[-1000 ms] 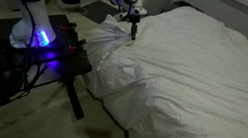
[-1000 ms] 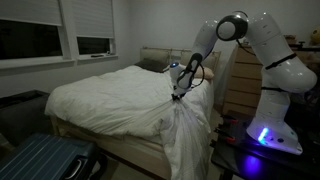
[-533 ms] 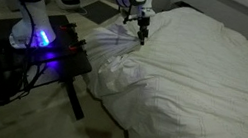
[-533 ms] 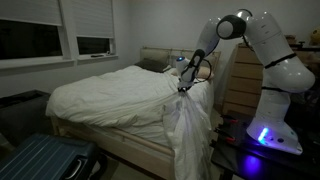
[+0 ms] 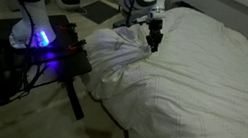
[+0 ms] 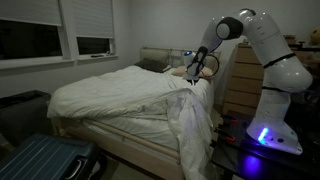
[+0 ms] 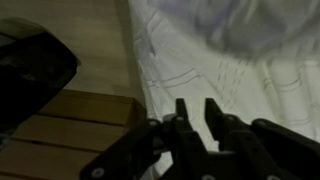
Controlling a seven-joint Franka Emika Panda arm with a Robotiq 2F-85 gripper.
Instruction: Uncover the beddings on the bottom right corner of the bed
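Open bed (image 5: 216, 95) fills the frame's right, while bunched beddings (image 5: 117, 53) and a black table (image 5: 63, 57) crowd the centre-left.

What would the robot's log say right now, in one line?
gripper: over bunched corner, grip unclear | beddings: heaped at corner, hanging down side of bed | stage: uncovering under way

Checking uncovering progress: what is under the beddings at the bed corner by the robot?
Only the bed's side shows below the hanging beddings; the corner's mattress top is covered.
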